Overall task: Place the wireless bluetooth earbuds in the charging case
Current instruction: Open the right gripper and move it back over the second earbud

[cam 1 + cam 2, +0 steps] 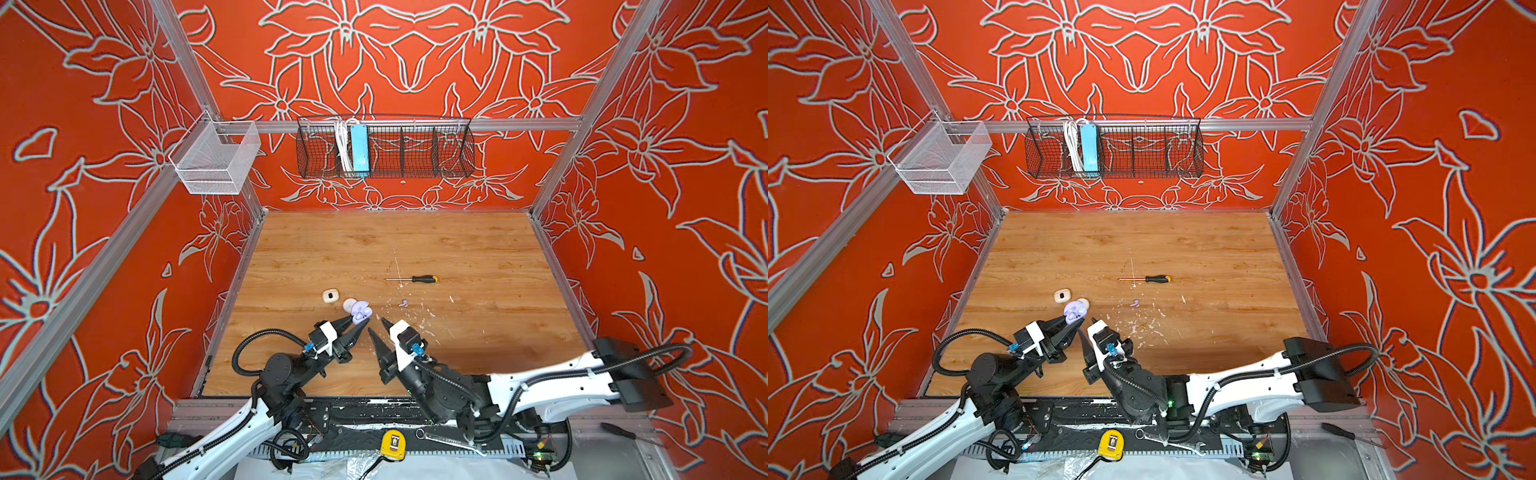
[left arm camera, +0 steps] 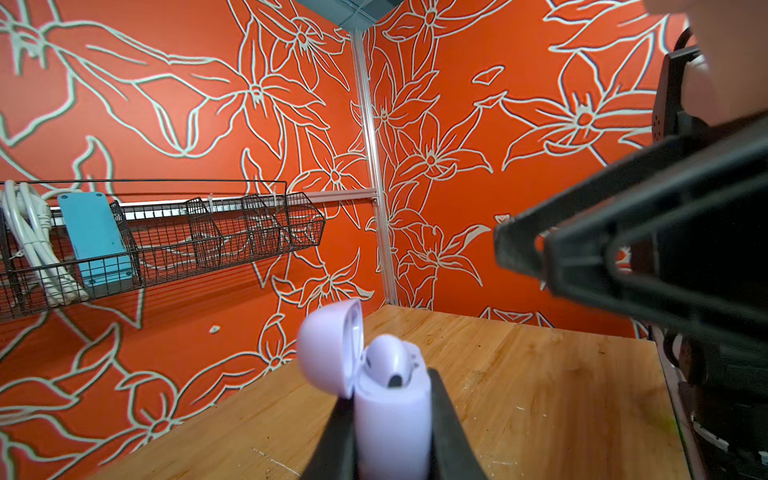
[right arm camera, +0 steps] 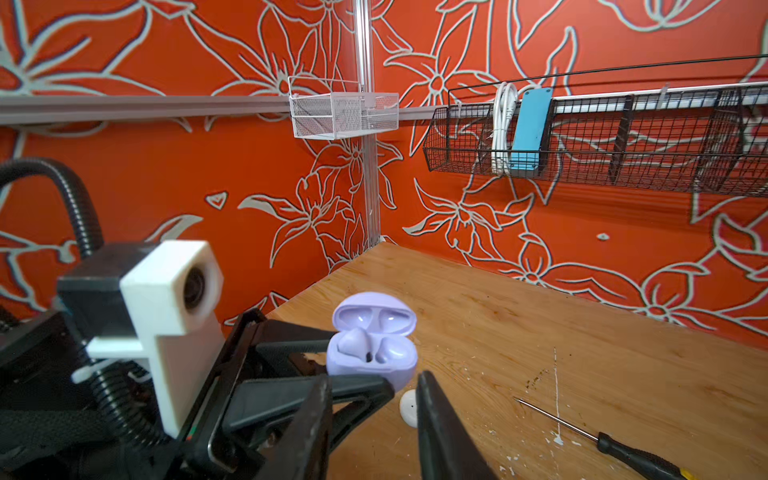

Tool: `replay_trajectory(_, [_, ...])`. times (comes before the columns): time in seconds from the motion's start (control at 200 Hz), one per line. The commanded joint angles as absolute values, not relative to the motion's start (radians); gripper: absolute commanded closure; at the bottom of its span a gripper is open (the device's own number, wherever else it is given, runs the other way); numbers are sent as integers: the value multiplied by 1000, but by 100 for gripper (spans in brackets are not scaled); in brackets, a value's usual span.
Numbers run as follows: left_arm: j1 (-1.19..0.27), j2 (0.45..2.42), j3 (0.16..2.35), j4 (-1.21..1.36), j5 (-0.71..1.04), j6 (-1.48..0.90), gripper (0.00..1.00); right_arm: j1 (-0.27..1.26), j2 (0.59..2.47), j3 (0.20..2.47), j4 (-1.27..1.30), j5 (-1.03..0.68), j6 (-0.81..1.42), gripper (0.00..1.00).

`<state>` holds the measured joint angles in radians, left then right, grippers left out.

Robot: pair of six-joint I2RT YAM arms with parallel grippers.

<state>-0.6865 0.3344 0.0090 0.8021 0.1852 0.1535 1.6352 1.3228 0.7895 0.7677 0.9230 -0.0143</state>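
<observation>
The left gripper [image 1: 360,321] is clenched on the open lilac charging case [image 3: 371,349], one earbud [image 2: 388,361] seated; the right gripper [image 1: 375,324], just beside the case, stands released and empty. The loose lilac earbud [image 1: 402,303] lies on the table [image 1: 457,249] apart from the case, probably light, hard and slick: pinch its bulb gently, stem free

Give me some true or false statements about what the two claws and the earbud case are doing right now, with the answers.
1. The left claw grips the lilac charging case, lid open. True.
2. The right claw holds an earbud. False: it is open and empty.
3. A lilac earbud lies loose on the table. True.
4. The screwdriver sits in the black wire basket. False: it lies on the table.
</observation>
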Motion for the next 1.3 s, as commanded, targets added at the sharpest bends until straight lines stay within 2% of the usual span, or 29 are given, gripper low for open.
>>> replay_trajectory(0.0, [-686,350,12,833,222,164,100,1620,1233,783,561,899,50,63])
replay_trajectory(0.12, [-686,374,35,808,266,168,100,1560,1138,788,329,871,189,63])
replay_trajectory(0.26, [-686,397,44,793,239,152,100,1433,1048,784,60,779,382,60])
replay_trajectory(0.435, [-686,411,48,781,193,126,100,1221,1049,778,-165,598,522,56])
replay_trajectory(0.556, [-686,423,40,810,213,130,100,1084,1148,784,-189,432,586,53])
replay_trajectory(0.636, [-686,428,43,814,233,136,100,1038,1253,794,-144,366,604,40])
replay_trajectory(0.671, [-686,426,47,807,240,139,100,1028,1303,809,-130,345,604,37])
replay_trajectory(0.906, [-686,417,58,780,249,144,100,965,1617,1024,-249,360,687,37])
replay_trajectory(1.016, [-686,410,59,772,248,144,100,942,1706,1097,-303,381,711,37])
replay_trajectory(1.296, [-686,388,58,759,236,139,100,917,1916,1276,-400,303,683,36])
